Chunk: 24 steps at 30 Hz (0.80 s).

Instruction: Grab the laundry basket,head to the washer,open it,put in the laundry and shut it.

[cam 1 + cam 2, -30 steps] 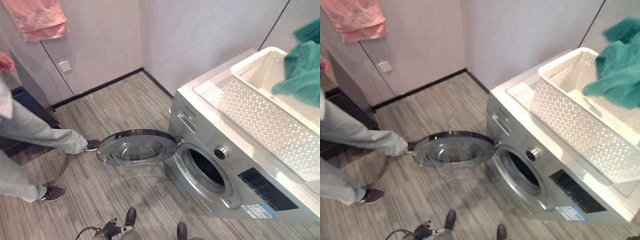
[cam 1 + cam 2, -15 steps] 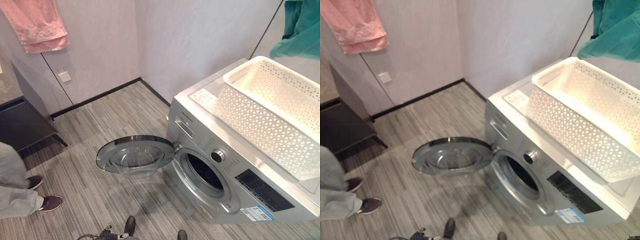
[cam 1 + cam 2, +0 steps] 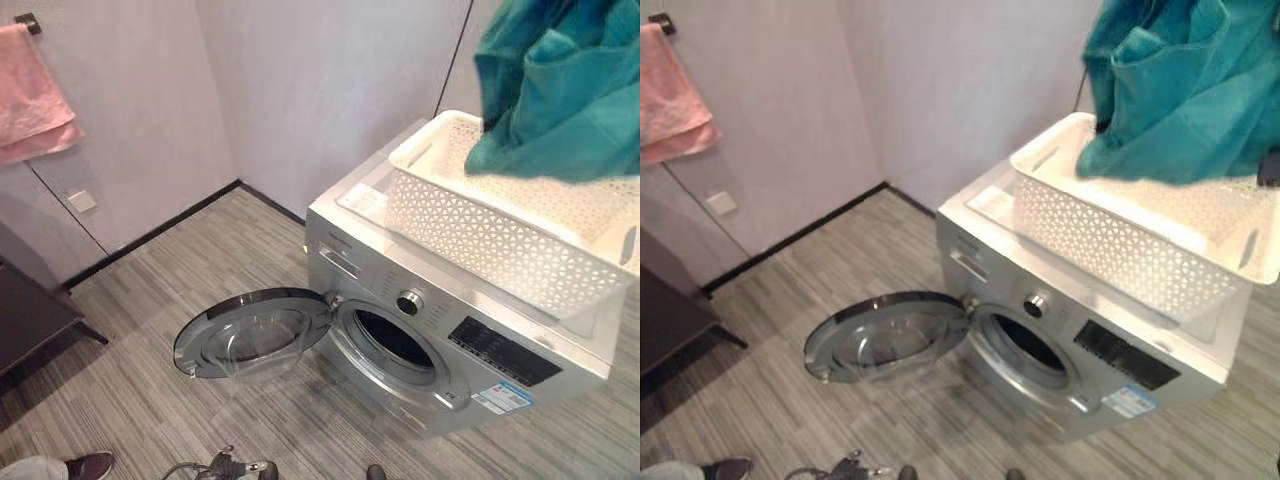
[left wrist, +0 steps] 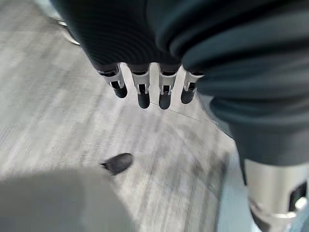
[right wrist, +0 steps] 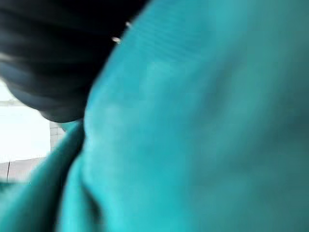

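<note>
Teal terry cloth (image 3: 560,90) bunched in folds, hanging above white perforated plastic basket (image 3: 480,235), right hand's grasp hidden behind it, left hand (image 4: 145,58) relaxed over floor.

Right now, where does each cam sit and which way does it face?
Left eye view: on the head, looking down at the washer, its open door, the white basket on top and the teal laundry hanging above it.
Right eye view: beside it, same scene, slightly offset.
Left wrist view: on the left wrist, facing the floor; the left hand shows, fingers straight.
Right wrist view: on the right wrist, close against the teal laundry; dark cover at one corner.
Shared: both eyes show washer and basket.
</note>
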Tool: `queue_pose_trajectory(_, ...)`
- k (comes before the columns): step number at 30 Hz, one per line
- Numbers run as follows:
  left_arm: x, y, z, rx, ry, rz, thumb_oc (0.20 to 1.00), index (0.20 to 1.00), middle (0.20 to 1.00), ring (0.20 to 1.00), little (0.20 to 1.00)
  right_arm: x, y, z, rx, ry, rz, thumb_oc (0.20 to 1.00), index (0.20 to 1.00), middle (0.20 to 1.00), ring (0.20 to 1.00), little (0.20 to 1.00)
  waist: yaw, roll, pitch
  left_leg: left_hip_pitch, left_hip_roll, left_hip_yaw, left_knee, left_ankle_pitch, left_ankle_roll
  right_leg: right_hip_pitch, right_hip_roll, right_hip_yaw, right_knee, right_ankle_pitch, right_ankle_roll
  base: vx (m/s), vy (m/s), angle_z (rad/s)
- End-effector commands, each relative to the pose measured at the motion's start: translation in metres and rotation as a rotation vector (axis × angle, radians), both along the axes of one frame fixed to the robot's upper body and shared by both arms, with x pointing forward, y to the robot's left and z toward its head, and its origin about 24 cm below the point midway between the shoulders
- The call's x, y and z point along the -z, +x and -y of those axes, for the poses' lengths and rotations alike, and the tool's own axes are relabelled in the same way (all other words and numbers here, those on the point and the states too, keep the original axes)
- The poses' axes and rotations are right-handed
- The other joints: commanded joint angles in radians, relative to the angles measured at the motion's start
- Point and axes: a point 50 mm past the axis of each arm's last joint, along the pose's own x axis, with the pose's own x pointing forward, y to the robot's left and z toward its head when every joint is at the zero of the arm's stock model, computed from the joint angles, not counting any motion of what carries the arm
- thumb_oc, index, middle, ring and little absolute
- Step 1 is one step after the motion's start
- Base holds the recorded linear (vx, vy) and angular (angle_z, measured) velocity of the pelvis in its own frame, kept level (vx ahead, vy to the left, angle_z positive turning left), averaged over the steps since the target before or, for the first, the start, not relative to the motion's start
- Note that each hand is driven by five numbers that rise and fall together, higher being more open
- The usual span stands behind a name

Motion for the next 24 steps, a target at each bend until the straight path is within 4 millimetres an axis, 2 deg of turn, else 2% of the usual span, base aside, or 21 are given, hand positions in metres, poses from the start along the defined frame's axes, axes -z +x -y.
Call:
queue_pose_trajectory(1, -0.002, 0.009, -0.002, 0.075, 0.032, 0.008, 1.000, 1.000, 1.000, 1.000, 1.000, -0.029, -0.029, 0.001, 0.058, -0.008, 0.251, 0.200, 0.200, 0.200, 0.200, 0.200, 0.047, -0.026, -0.008, 0.138, -0.058, -0.029, 0.014, -0.220, 0.089, -0.178, -0.058, 0.066, 0.114, 0.050, 0.053, -0.10, 0.218, -0.02)
queue_pose_trajectory(2, -0.002, 0.010, 0.003, 0.096, 0.020, 0.017, 1.000, 1.000, 1.000, 1.000, 1.000, -0.021, -0.036, -0.002, 0.054, -0.005, 0.271, 0.200, 0.200, 0.200, 0.200, 0.200, 0.035, -0.022, -0.001, 0.142, -0.081, -0.029, 0.014, -0.224, 0.098, -0.195, -0.075, 0.087, 0.132, 0.067, 0.057, -0.10, 0.217, -0.03)
queue_pose_trajectory(4, -0.002, 0.010, 0.005, 0.107, 0.012, 0.025, 1.000, 1.000, 1.000, 1.000, 1.000, -0.012, -0.042, -0.006, 0.046, -0.003, 0.280, 0.200, 0.200, 0.200, 0.200, 0.200, 0.029, -0.023, 0.006, 0.140, -0.098, -0.030, 0.014, -0.224, 0.105, -0.205, -0.088, 0.103, 0.143, 0.078, 0.058, -0.10, 0.177, 0.01)
queue_pose_trajectory(7, -0.002, 0.007, 0.003, 0.093, 0.009, 0.020, 1.000, 1.000, 1.000, 1.000, 1.000, -0.003, -0.048, -0.008, 0.055, -0.004, 0.277, 0.200, 0.200, 0.200, 0.200, 0.200, 0.022, -0.027, 0.015, 0.140, -0.112, -0.028, 0.014, -0.222, 0.110, -0.218, -0.094, 0.120, 0.150, 0.099, 0.060, -0.11, 0.133, 0.03)
queue_pose_trajectory(8, -0.002, 0.007, 0.000, 0.072, 0.011, 0.022, 1.000, 1.000, 1.000, 1.000, 1.000, 0.004, -0.049, -0.009, 0.059, -0.001, 0.268, 0.200, 0.200, 0.200, 0.200, 0.200, 0.018, -0.031, 0.027, 0.137, -0.117, -0.021, 0.014, -0.218, 0.113, -0.235, -0.094, 0.127, 0.163, 0.131, 0.061, -0.13, 0.052, -0.05)
queue_pose_trajectory(9, -0.003, 0.008, -0.004, 0.041, 0.016, 0.026, 1.000, 1.000, 1.000, 1.000, 1.000, 0.012, -0.050, -0.010, 0.059, 0.007, 0.252, 0.200, 0.200, 0.200, 0.200, 0.200, 0.015, -0.032, 0.045, 0.136, -0.116, -0.012, 0.014, -0.213, 0.116, -0.256, -0.082, 0.132, 0.181, 0.138, 0.056, -0.17, 0.119, -0.16)
queue_pose_trajectory(10, -0.002, 0.006, -0.010, -0.011, 0.024, 0.019, 1.000, 1.000, 1.000, 1.000, 1.000, 0.029, -0.050, -0.012, 0.051, 0.017, 0.189, 0.200, 0.200, 0.200, 0.200, 0.200, 0.008, -0.022, 0.062, 0.137, -0.111, 0.008, 0.014, -0.216, 0.120, -0.258, -0.066, 0.107, 0.197, 0.095, 0.046, -0.11, 0.090, -0.19)
queue_pose_trajectory(11, -0.002, 0.005, -0.011, -0.010, 0.026, 0.018, 1.000, 1.000, 1.000, 1.000, 1.000, 0.030, -0.051, -0.013, 0.051, 0.018, 0.188, 0.200, 0.200, 0.200, 0.200, 0.200, 0.009, -0.023, 0.062, 0.139, -0.109, 0.008, 0.014, -0.217, 0.119, -0.258, -0.064, 0.107, 0.202, 0.091, 0.045, -0.10, 0.090, -0.24)
queue_pose_trajectory(13, -0.001, -0.002, -0.020, -0.060, 0.039, -0.002, 1.000, 1.000, 1.000, 1.000, 1.000, 0.055, -0.049, -0.019, -0.001, 0.054, 0.086, 0.200, 0.200, 0.200, 0.200, 0.200, 0.008, -0.017, 0.083, 0.138, -0.096, 0.043, 0.014, -0.208, 0.119, -0.254, -0.040, 0.058, 0.254, 0.026, 0.019, -0.11, 0.032, -0.23)
queue_pose_trajectory(14, -0.001, -0.003, -0.023, -0.105, 0.036, -0.003, 1.000, 1.000, 1.000, 1.000, 1.000, 0.073, -0.046, -0.028, -0.071, 0.089, 0.016, 0.200, 0.200, 0.200, 0.200, 0.200, 0.013, -0.012, 0.094, 0.137, -0.087, 0.069, 0.014, -0.203, 0.119, -0.241, -0.029, 0.014, 0.290, -0.014, 0.008, -0.14, 0.018, -0.26)
queue_pose_trajectory(15, -0.002, -0.004, -0.027, -0.150, 0.030, 0.007, 1.000, 1.000, 1.000, 1.000, 1.000, 0.087, -0.043, -0.040, -0.130, 0.087, -0.048, 0.200, 0.200, 0.200, 0.200, 0.200, 0.015, -0.016, 0.098, 0.132, -0.082, 0.086, 0.014, -0.193, 0.122, -0.244, -0.022, 0.003, 0.337, -0.035, -0.003, -0.11, 0.015, -0.42)
queue_pose_trajectory(16, -0.002, -0.004, -0.028, -0.150, 0.030, 0.007, 1.000, 1.000, 1.000, 1.000, 1.000, 0.087, -0.043, -0.040, -0.131, 0.088, -0.048, 0.200, 0.200, 0.200, 0.200, 0.200, 0.016, -0.016, 0.096, 0.131, -0.082, 0.086, 0.014, -0.192, 0.122, -0.246, -0.022, 0.004, 0.337, -0.035, -0.003, -0.17, -0.006, -0.63)
queue_pose_trajectory(17, -0.006, -0.002, -0.034, -0.258, -0.017, 0.066, 1.000, 1.000, 1.000, 1.000, 1.000, 0.148, -0.035, -0.072, -0.350, 0.201, -0.337, 0.200, 0.200, 0.200, 0.200, 0.200, 0.040, -0.019, 0.099, 0.115, -0.070, 0.136, 0.014, -0.179, 0.133, -0.234, -0.006, -0.006, 0.444, -0.094, -0.020, -0.12, -0.010, -0.69)
queue_pose_trajectory(18, -0.006, -0.002, -0.035, -0.260, -0.016, 0.066, 1.000, 1.000, 1.000, 1.000, 1.000, 0.148, -0.035, -0.073, -0.352, 0.202, -0.338, 0.200, 0.200, 0.200, 0.200, 0.200, 0.042, -0.021, 0.096, 0.111, -0.070, 0.139, 0.014, -0.176, 0.132, -0.239, -0.006, -0.003, 0.444, -0.091, -0.020, -0.16, -0.016, -1.17)
queue_pose_trajectory(19, -0.009, 0.003, -0.036, -0.266, -0.035, 0.103, 1.000, 1.000, 1.000, 1.000, 1.000, 0.167, -0.035, -0.087, -0.445, 0.252, -0.430, 0.200, 0.200, 0.200, 0.200, 0.200, 0.054, -0.021, 0.097, 0.102, -0.068, 0.154, 0.014, -0.172, 0.134, -0.237, -0.007, -0.011, 0.470, -0.111, -0.024, -0.07, -0.025, -0.91)
queue_pose_trajectory(20, -0.012, 0.009, -0.038, -0.252, -0.046, 0.138, 1.000, 1.000, 1.000, 1.000, 1.000, 0.178, -0.036, -0.098, -0.510, 0.253, -0.499, 0.200, 0.200, 0.200, 0.200, 0.200, 0.067, -0.024, 0.096, 0.096, -0.066, 0.169, 0.014, -0.171, 0.134, -0.230, -0.015, -0.027, 0.478, -0.119, -0.027, -0.08, -0.082, -0.84)
queue_pose_trajectory(21, -0.023, 0.025, -0.031, -0.165, -0.101, 0.244, 1.000, 1.000, 1.000, 1.000, 1.000, 0.206, -0.038, -0.117, -0.620, 0.282, -0.644, 0.200, 0.200, 0.200, 0.200, 0.200, 0.101, -0.031, 0.087, 0.082, -0.068, 0.202, 0.014, -0.170, 0.130, -0.170, -0.054, -0.087, 0.438, -0.126, -0.023, -0.05, -0.075, -0.28)
queue_pose_trajectory(22, -0.023, 0.025, -0.032, -0.165, -0.100, 0.244, 1.000, 1.000, 1.000, 1.000, 1.000, 0.206, -0.038, -0.117, -0.621, 0.283, -0.644, 0.200, 0.200, 0.200, 0.200, 0.200, 0.101, -0.030, 0.085, 0.079, -0.066, 0.202, 0.014, -0.168, 0.130, -0.171, -0.052, -0.087, 0.433, -0.121, -0.023, -0.02, -0.087, -0.17)
queue_pose_trajectory(24, -0.035, 0.041, -0.027, -0.109, -0.133, 0.342, 1.000, 1.000, 1.000, 1.000, 1.000, 0.224, -0.040, -0.133, -0.709, 0.305, -0.739, 0.200, 0.200, 0.200, 0.200, 0.200, 0.126, -0.042, 0.068, 0.066, -0.074, 0.231, 0.014, -0.169, 0.126, -0.107, -0.073, -0.129, 0.349, -0.094, -0.007, 0.00, -0.074, -0.38)
